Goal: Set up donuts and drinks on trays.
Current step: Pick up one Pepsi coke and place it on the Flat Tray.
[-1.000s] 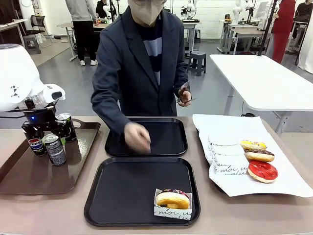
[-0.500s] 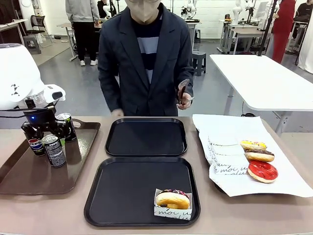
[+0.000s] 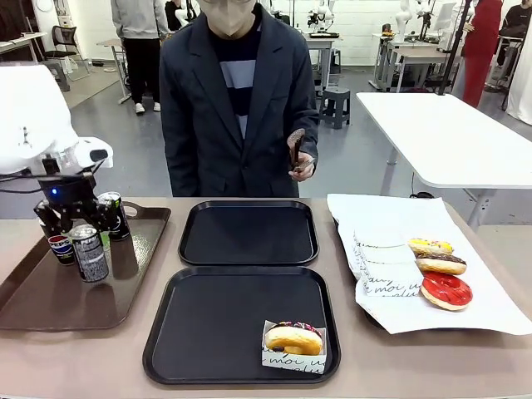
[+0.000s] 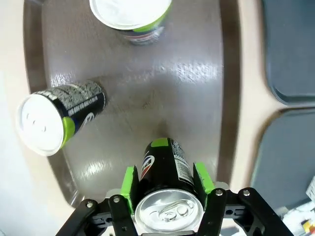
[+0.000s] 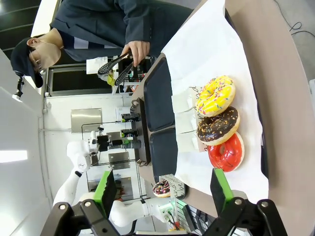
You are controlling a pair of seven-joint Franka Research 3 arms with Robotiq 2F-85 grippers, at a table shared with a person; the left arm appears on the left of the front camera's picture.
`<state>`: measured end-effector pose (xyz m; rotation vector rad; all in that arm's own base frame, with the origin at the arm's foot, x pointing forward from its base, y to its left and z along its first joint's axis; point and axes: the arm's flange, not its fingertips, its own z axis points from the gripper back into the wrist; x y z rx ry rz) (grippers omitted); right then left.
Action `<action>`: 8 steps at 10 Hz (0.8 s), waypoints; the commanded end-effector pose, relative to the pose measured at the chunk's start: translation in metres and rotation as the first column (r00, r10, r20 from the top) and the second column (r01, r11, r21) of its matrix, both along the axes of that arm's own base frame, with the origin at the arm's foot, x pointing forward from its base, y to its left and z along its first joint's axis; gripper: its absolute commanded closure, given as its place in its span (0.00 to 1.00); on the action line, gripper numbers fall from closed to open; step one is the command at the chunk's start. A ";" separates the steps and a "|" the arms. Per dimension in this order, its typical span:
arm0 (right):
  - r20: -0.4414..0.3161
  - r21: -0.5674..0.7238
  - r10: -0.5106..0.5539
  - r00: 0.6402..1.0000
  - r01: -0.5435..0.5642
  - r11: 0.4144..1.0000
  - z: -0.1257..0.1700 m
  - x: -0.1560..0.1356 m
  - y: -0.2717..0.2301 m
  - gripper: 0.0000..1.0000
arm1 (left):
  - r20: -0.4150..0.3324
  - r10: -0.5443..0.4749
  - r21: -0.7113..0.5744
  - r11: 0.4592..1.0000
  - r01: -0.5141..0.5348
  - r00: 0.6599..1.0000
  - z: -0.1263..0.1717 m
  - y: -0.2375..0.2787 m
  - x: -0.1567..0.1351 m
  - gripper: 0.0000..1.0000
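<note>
Left jaws grip an upright Pepsi can (image 4: 166, 169) just above the brown tray (image 4: 197, 98).

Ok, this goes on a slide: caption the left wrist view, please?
Left gripper holding an upright can just above the brown tray, two more cans nearby.

- Three donuts (image 5: 218, 125) are being shown in a row on white paper (image 5: 206, 49).
- Black tongs (image 5: 115, 63) are being held by the person's hand (image 5: 139, 49).
- The right pincer (image 5: 164, 191) is being held wide apart.
</note>
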<state>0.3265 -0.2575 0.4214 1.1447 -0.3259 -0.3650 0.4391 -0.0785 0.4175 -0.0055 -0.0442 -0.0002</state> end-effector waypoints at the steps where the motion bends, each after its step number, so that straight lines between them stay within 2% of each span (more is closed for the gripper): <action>1: 0.005 0.008 0.003 1.000 -0.003 1.000 0.000 -0.001 0.000 0.00 | -0.015 -0.098 -0.026 0.995 0.097 0.995 0.077 -0.015 -0.017 0.53; 2: 0.005 0.008 0.003 1.000 -0.003 1.000 0.000 -0.001 0.000 0.00 | -0.049 -0.126 -0.008 0.992 0.125 0.991 0.101 -0.018 -0.028 0.53; 5: 0.005 0.008 0.003 1.000 -0.003 1.000 0.000 -0.001 0.000 0.00 | 0.014 -0.201 -0.037 0.979 0.201 0.980 0.153 -0.018 -0.060 0.53; 6: 0.005 0.008 0.003 1.000 -0.003 1.000 0.000 -0.001 0.000 0.00 | 0.019 -0.178 -0.029 0.984 0.178 0.984 0.159 -0.014 -0.062 0.53; 8: 0.005 0.008 0.003 1.000 -0.003 1.000 0.000 -0.001 0.000 0.00 | -0.007 -0.177 -0.005 0.984 0.177 0.984 0.151 -0.023 -0.058 0.53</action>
